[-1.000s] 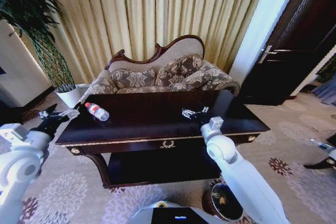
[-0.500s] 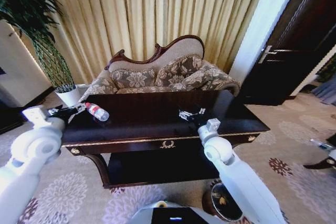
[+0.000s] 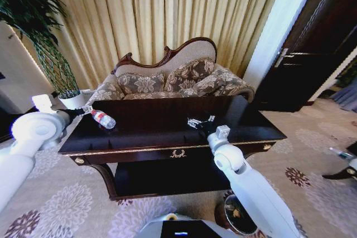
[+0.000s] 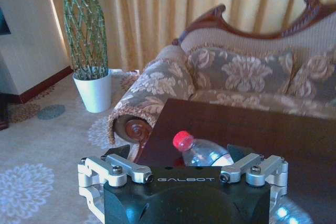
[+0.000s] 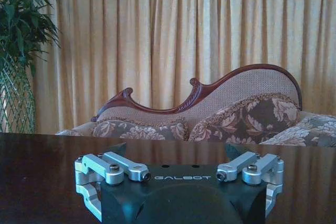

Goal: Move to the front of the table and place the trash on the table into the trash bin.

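One clear bottle [image 3: 103, 119] with red cap, lying near the left end of one dark table [image 3: 167, 129]. One round trash bin [image 3: 240, 214] on the carpet below the table's right front corner. Two grippers up: left gripper [image 3: 85, 110] at the bottle's capped end, fingers spread either side of it in the left wrist view [image 4: 181, 153]; right gripper [image 3: 201, 122] low over the tabletop's middle-right, jaws wide apart, nothing between. From the right wrist, bare glossy wood, one sofa [image 5: 210, 114] and curtains [image 5: 173, 35].
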Robot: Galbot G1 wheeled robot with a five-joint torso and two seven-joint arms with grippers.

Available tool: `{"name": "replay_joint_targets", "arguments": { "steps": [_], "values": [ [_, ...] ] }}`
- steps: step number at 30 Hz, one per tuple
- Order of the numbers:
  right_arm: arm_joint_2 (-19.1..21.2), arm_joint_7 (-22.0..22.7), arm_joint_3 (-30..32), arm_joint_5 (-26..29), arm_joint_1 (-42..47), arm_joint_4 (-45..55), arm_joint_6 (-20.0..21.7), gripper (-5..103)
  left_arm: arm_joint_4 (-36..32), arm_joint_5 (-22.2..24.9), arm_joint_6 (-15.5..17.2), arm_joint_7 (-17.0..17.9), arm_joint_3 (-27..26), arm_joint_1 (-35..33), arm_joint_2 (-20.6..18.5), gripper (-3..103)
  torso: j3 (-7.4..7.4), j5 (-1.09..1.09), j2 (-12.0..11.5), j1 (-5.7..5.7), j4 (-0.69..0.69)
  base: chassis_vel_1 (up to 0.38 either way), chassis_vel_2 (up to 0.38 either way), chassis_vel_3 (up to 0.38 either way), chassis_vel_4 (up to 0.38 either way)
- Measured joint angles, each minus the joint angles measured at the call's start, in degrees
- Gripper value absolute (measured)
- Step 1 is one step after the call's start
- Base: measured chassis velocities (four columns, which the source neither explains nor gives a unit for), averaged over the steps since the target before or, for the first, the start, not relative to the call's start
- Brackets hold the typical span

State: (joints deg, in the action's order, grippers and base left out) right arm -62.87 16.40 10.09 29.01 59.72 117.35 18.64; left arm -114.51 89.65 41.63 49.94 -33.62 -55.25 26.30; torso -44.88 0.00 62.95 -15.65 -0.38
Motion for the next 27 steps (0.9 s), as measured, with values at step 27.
{"name": "replay_joint_targets", "arguments": {
  "steps": [27],
  "values": [
    [-0.7,-0.05,0.17,-0.12,-0.6,-2.15,-1.38,100,0.35,5.92,-4.96,18.13,14.92,11.8,5.64,100,0.0,0.0,0.0,0.0,-0.01,0.0,0.0,0.0,0.0]
  ]
}}
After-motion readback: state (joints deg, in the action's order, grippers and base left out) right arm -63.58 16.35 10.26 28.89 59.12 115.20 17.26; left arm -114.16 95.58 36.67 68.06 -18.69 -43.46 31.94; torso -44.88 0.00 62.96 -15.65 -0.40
